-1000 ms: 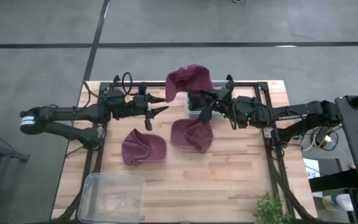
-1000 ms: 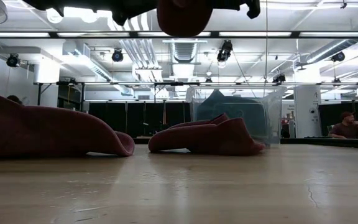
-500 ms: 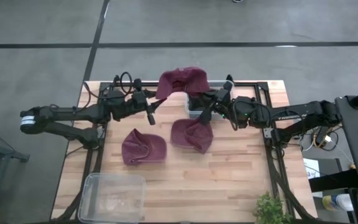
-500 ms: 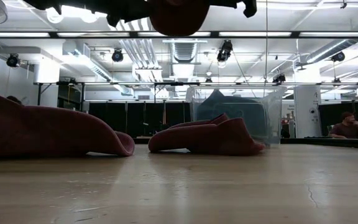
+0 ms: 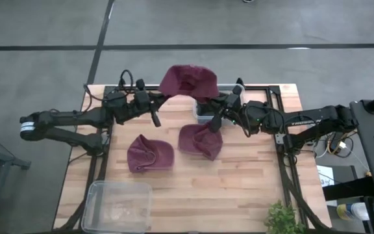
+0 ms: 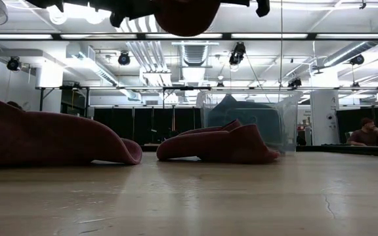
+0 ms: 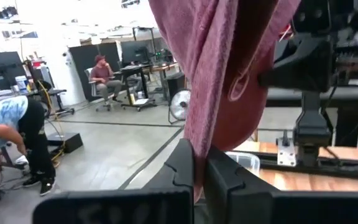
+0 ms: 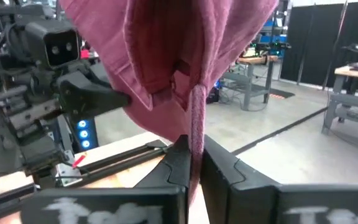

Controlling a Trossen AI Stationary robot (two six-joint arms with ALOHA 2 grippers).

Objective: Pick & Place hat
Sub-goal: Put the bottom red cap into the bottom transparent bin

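A maroon hat (image 5: 187,81) hangs in the air above the table's far middle, stretched between my two grippers; in the low view only its rounded underside (image 6: 186,14) shows at the top. My left gripper (image 7: 199,152) is shut on its left edge and my right gripper (image 8: 194,146) on its right edge. Two more maroon hats lie flat on the wooden table: one left of centre (image 5: 150,154), one at the centre (image 5: 200,141), just in front of a clear bin (image 6: 251,121). My left gripper pinches the hat's left edge (image 7: 194,134) between its two fingers, coming level from the table's left. A fold of the cloth rises from the fingertips. The hat is lifted clear of the table. My right gripper pinches the hat's right rim (image 8: 196,127) between its two fingers, coming level from the table's right. A narrow hemmed edge runs down into the fingertips. The hat spreads above them, clear of the table.
A clear lidded container (image 5: 117,207) stands at the table's near left corner. A black frame (image 5: 274,114) runs along the far and right sides. A small plant (image 5: 281,218) sits at the near right. People sit and stand in the room beyond the table.
My left gripper has swung toward the table's far edge and shut on the hat's left edge. The hat, which hung from my right gripper alone, is now spread out between both grippers and has shifted toward the table's left.
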